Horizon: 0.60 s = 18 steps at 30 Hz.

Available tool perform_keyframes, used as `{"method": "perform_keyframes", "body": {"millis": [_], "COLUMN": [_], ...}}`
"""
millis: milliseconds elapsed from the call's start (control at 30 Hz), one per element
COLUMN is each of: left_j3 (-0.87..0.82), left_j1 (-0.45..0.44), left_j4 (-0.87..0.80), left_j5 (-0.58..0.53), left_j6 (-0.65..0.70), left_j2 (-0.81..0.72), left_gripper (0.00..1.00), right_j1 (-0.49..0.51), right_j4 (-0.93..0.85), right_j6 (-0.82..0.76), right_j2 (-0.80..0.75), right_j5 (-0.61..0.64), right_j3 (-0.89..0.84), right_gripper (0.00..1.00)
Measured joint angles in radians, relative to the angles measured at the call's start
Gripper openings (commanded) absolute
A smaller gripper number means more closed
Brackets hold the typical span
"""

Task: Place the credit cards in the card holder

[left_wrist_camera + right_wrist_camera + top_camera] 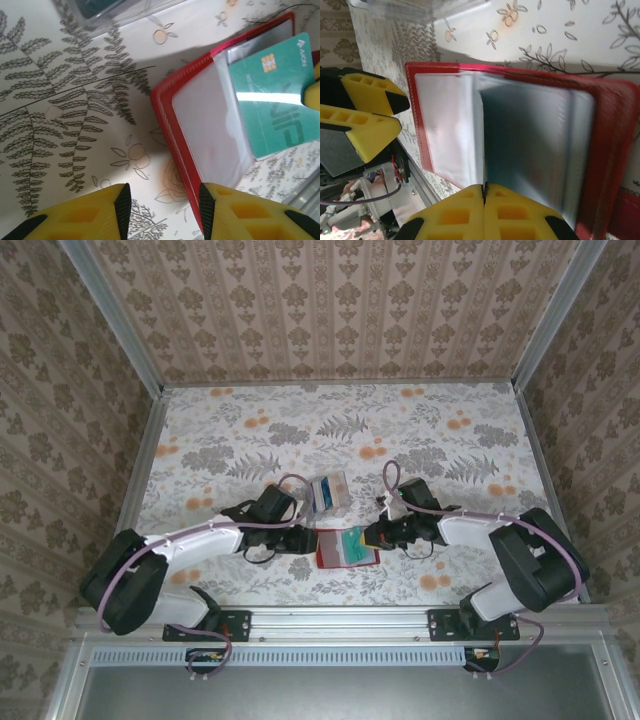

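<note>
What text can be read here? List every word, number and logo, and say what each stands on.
"VIP": large letters on the teal card, which sits partly in the card holder.
"AEON", small and uncertain: beside a triangle logo at that card's corner.
Line of characters by the card's chip: too blurred to read.
No other text.

Flat table (430,430) under a pale print of grey fern fronds and orange blossoms, edged left and right by metal rails in the top view. Low in the centre of that frame, lying open on the print: red card holder (325,550), clear pockets facing up. Just above it and apart from it: small clear case (329,490) with blue and white contents, likewise resting on the print. Same case along the top edge of both wrist views.
</note>
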Motion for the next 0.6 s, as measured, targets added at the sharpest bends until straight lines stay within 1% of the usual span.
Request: {"method": "perform_keyframes", "body": {"millis": [133, 200, 300, 400, 467, 600], "left_j3": [0.010, 0.012, 0.016, 0.019, 0.019, 0.025], "left_j1": [-0.001, -0.002, -0.006, -0.006, -0.006, -0.006], "left_j4": [-0.004, -0.003, -0.010, -0.010, -0.010, -0.012], "left_j5": [-0.017, -0.025, -0.045, -0.056, -0.066, -0.072], "left_j6": [-0.006, -0.006, -0.014, -0.021, -0.024, -0.024], "left_j2": [0.039, 0.044, 0.048, 0.060, 0.072, 0.100], "left_gripper": [0.42, 0.39, 0.33, 0.23, 0.19, 0.16], "right_j1": [0.000, 0.000, 0.000, 0.000, 0.000, 0.000], "right_j4": [0.031, 0.055, 0.077, 0.102, 0.122, 0.183], "right_j6": [0.002, 0.005, 0.008, 0.009, 0.012, 0.033], "right_j2": [0.066, 0.082, 0.082, 0.082, 0.090, 0.128], "right_j5": [-0.049, -0.068, -0.078, -0.085, -0.092, -0.098], "right_j3": [0.001, 0.001, -0.001, -0.006, -0.008, -0.019], "right_gripper": [0.00, 0.00, 0.00, 0.00, 0.00, 0.00]}}
